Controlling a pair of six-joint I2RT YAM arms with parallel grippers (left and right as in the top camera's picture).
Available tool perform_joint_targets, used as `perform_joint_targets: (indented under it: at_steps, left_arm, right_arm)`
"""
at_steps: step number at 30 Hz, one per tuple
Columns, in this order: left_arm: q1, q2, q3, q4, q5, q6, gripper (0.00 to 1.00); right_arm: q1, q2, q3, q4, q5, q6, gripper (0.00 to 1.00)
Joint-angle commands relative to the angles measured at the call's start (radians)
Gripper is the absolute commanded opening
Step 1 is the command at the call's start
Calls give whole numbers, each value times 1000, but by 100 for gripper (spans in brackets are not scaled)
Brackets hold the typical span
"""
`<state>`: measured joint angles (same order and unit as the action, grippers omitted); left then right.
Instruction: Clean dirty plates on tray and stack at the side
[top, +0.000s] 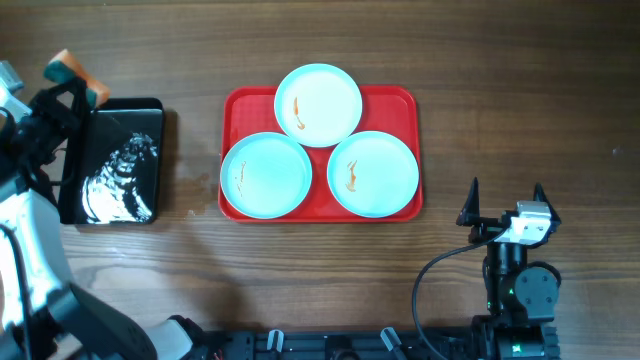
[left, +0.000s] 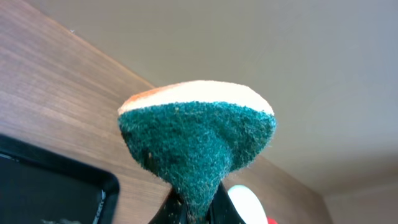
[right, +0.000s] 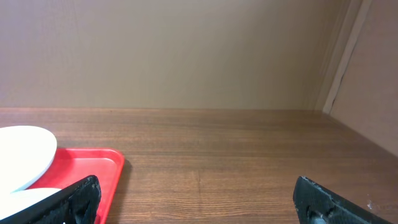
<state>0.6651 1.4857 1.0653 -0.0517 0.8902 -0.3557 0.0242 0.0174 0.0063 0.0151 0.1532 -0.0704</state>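
Observation:
Three pale mint plates lie on the red tray (top: 242, 110): one at the back (top: 318, 104), one front left (top: 266, 175), one front right (top: 373, 173). Each has a small orange-brown smear. My left gripper (top: 72, 80) is at the far left, above the black tray, shut on a green and orange sponge (left: 198, 140). My right gripper (top: 505, 193) is open and empty, above the table right of the red tray. In the right wrist view the red tray's corner (right: 93, 163) and a plate edge (right: 25, 152) show at the left.
A glossy black tray (top: 118, 165) with white foam streaks sits at the left, also in the left wrist view (left: 56, 186). Bare wooden table surrounds the red tray. A wall stands behind the table.

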Motion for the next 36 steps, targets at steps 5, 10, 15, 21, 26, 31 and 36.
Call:
perform_joint_targets:
  at_steps: [5, 10, 15, 21, 26, 31, 36]
  left_arm:
    - [-3, 105, -81, -278, -317, 311, 4]
    - [28, 203, -112, -225, -205, 269, 4]
    - [53, 120, -82, -158, -59, 217, 4]
    - [68, -74, -44, -38, -37, 100, 4]
    - [64, -77, -54, -152, -141, 174, 4]
    - [51, 54, -137, -252, -314, 243, 4]
    - [55, 111, -141, -156, -23, 236, 4]
  right_arm:
    - [-6, -10, -1, 4, -15, -8, 100]
    - [-6, -10, -1, 4, -15, -8, 100]
    - [-6, -10, -1, 4, -15, -8, 100]
    - [-6, -10, -1, 4, -15, -8, 100]
    - [-6, -10, -1, 4, -15, -8, 100]
    - [-6, -10, -1, 4, -15, -8, 100]
    - [-6, -10, -1, 4, -15, -8, 100]
